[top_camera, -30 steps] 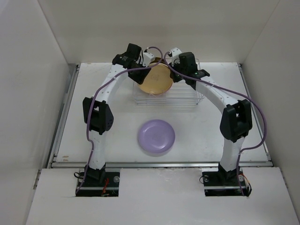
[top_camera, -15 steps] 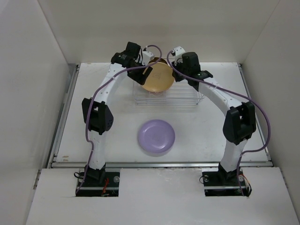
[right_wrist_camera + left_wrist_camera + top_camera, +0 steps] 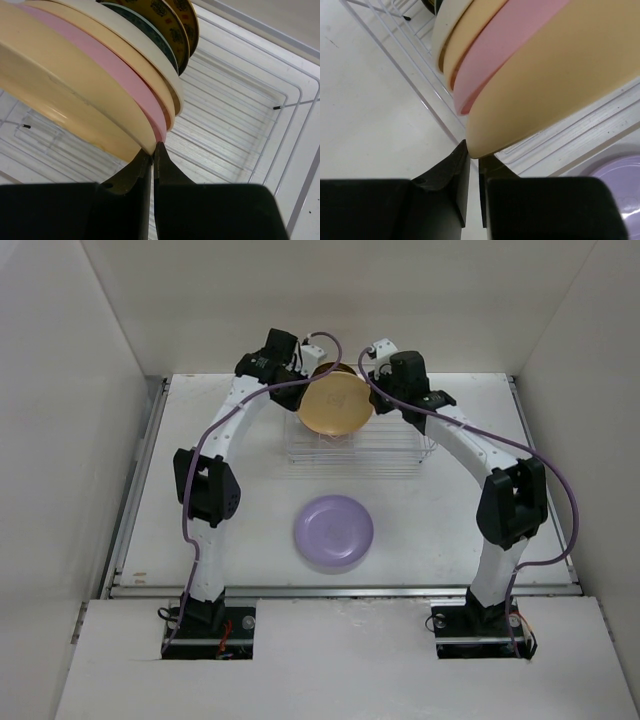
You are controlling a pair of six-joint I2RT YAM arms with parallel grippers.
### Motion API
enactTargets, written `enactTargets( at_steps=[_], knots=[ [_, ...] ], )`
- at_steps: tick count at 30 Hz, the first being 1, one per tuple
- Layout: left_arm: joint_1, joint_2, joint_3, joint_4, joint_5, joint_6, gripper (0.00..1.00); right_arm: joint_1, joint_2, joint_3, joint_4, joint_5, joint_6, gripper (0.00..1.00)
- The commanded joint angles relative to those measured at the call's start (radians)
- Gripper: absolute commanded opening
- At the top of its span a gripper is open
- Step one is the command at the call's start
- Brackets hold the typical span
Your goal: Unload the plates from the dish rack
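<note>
- Presently the step in hand is lifting the yellow-orange plate [image 3: 336,408] out of the dish rack [image 3: 400,455]. It stands tilted at the rack's left end, upper centre of the overhead view.
- The left pincer [image 3: 474,157] looks clenched on the plate's left rim, its jaws nearly together. The right pincer [image 3: 152,152] is pinched tight on the opposite rim.
- One lavender plate [image 3: 333,532] lies flat on the worktop [image 3: 450,530] in the middle of the frame, so unloading seems barely begun.
- Next, I judge, the plate must rise clear of the wire dividers and travel down-frame to the lavender one. Both grips are thin edge pinches, so it could swivel or slip.
- The plates are smooth, matte, round and shallow-rimmed. A pink plate [image 3: 505,50] sits right behind the held one, then a cream plate [image 3: 447,30] and small patterned plates [image 3: 172,25].
- The rack is thin, glossy white wire in a rectangular grid.
</note>
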Motion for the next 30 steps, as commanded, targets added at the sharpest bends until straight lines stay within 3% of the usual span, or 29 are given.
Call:
enactTargets(
  at_steps=[1, 3, 7, 9, 11, 15, 19, 23, 24, 30],
  knots=[
    [-0.009, -0.065, -0.007, 0.050, 0.015, -0.013, 0.05, 0.011, -0.064, 0.012, 0.068, -0.068, 0.065, 0.00],
    [-0.009, -0.065, -0.018, 0.059, 0.002, -0.022, 0.00, 0.011, -0.064, 0.012, 0.068, -0.068, 0.065, 0.00],
    [-0.009, -0.065, -0.018, 0.059, 0.002, -0.031, 0.00, 0.011, -0.064, 0.002, 0.068, -0.077, 0.065, 0.00],
    [-0.009, -0.065, -0.018, 0.069, -0.010, -0.031, 0.13, 0.011, -0.064, 0.002, 0.068, -0.089, 0.065, 0.00],
    [-0.009, -0.065, -0.018, 0.102, -0.044, -0.040, 0.40, 0.011, -0.064, -0.007, 0.068, -0.089, 0.065, 0.00],
    [0.000, -0.065, -0.018, 0.148, -0.053, -0.049, 0.43, 0.011, -0.055, -0.019, 0.068, -0.080, 0.055, 0.00],
    [0.000, -0.065, -0.018, 0.159, 0.025, -0.024, 0.34, 0.011, -0.046, -0.010, 0.068, -0.080, 0.055, 0.00],
    [0.000, -0.056, -0.018, 0.139, 0.057, -0.023, 0.11, 0.011, -0.046, -0.010, 0.068, -0.080, 0.055, 0.00],
    [0.000, -0.056, -0.018, 0.139, 0.057, -0.034, 0.02, 0.011, -0.046, -0.010, 0.068, -0.080, 0.055, 0.00],
    [0.000, -0.056, 0.017, 0.081, 0.027, -0.034, 0.00, 0.011, -0.046, -0.010, 0.048, -0.091, 0.055, 0.00]
  ],
)
